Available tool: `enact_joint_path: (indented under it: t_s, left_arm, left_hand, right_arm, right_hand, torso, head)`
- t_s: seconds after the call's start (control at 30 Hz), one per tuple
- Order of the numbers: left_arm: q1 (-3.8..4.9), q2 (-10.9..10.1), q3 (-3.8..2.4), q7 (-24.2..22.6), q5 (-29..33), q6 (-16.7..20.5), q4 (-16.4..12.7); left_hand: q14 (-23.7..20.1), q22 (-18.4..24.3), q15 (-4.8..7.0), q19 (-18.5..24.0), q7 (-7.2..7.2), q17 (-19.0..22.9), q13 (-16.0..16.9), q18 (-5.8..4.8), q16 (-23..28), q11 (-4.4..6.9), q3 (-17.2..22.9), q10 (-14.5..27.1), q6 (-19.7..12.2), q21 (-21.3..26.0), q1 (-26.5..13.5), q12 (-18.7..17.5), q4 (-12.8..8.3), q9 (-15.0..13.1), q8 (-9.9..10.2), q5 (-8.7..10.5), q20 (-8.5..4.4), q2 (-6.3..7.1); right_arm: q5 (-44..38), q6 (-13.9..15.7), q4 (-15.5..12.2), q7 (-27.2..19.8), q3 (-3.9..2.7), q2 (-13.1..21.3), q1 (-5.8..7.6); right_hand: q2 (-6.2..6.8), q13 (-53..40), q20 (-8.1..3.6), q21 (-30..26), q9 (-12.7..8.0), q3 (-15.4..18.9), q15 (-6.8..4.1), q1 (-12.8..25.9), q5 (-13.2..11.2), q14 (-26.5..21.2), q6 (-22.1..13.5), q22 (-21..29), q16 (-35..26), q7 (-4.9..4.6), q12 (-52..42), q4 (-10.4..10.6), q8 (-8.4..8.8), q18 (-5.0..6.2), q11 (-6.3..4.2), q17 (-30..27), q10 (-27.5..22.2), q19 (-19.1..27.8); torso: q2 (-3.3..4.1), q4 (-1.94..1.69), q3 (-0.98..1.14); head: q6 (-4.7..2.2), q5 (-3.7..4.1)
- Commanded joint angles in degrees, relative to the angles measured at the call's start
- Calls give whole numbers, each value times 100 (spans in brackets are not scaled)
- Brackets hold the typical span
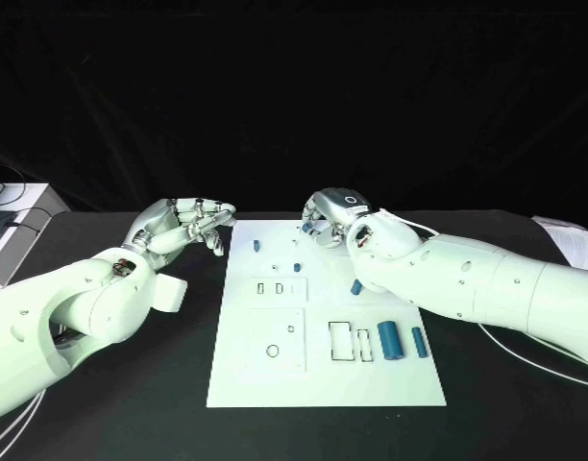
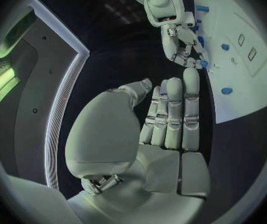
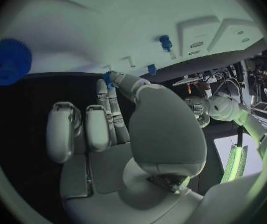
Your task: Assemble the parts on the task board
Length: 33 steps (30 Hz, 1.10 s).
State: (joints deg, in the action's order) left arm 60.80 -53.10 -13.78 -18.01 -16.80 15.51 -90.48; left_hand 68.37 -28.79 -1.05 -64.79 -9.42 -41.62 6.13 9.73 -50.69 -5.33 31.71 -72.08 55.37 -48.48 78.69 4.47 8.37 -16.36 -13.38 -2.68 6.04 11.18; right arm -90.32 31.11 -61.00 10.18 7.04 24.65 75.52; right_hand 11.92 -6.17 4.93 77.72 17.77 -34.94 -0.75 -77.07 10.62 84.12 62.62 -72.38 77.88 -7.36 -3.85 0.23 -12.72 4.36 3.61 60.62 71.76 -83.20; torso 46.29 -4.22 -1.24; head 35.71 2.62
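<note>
The white task board [image 1: 325, 379] lies in the middle of the black table. On it are small blue parts [image 1: 257, 245], a blue peg [image 1: 356, 286] and two blue cylinders [image 1: 388, 338]. My right hand [image 1: 333, 221] hovers over the board's far edge. Its thumb and a fingertip pinch a small blue part [image 3: 107, 78]. A blue gear [image 3: 10, 62] and a blue peg [image 3: 165, 42] lie on the board [image 3: 108, 30] nearer to me. My left hand [image 1: 190, 226] hangs by the board's far left corner. Its fingers [image 2: 171, 114] are stretched out side by side, holding nothing.
A white box [image 1: 11, 240] with cables stands at the table's far left edge. Something white [image 1: 578, 240] lies at the far right. The board [image 2: 252, 79] has several rectangular and round recesses [image 1: 283, 336] in its middle.
</note>
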Motion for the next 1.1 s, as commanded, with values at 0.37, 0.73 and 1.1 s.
enact_joint_path:
  t_s: [0.37, 0.73, 1.1]
  left_arm:
    - [5, 49, -6, -11, -35, -141, 15]
    - [6, 39, -6, -4, -36, -158, 8]
    - [6, 39, -8, 2, -36, -167, 11]
  left_hand:
    - [-28, -24, 0, 59, -17, -6, 9, 68, -33, 0, 32, 31, -44, -56, -11, -32, -7, -13, 27, -20, 16, -3]
    - [-28, -24, 0, 59, -17, -6, 9, 68, -33, 0, 32, 31, -44, -56, -11, -32, -7, -13, 27, -20, 16, -3]
    - [-29, -35, -3, 70, -21, -7, 10, 68, -36, -4, 33, 38, -49, -72, -20, -35, -6, -15, 30, -20, 18, -1]
  right_arm:
    - [-97, 8, 262, 46, -9, -223, 29]
    - [-121, -172, 454, 21, -6, -335, 30]
    - [-120, -240, 484, 28, -5, -342, 30]
  right_hand:
    - [-5, -9, -16, 26, 27, -17, -23, 38, 16, 94, -26, -4, 37, -19, 0, 5, -11, -80, 16, 3, 27, -32]
    - [23, -8, -11, 15, 42, -11, -15, 73, 0, 91, -58, 9, 37, -25, 16, 17, -1, -77, 24, -12, 7, -23]
    - [124, 14, 16, -47, 81, -10, 18, 166, -44, 63, -176, 82, 11, -60, 41, 57, 48, -61, 67, -107, -128, 22]
  torso:
    - [73, -54, -80]
    - [118, -96, -114]
    - [133, -83, -111]
  head:
    - [-29, 24]
    - [-14, 34]
    - [-13, 19]
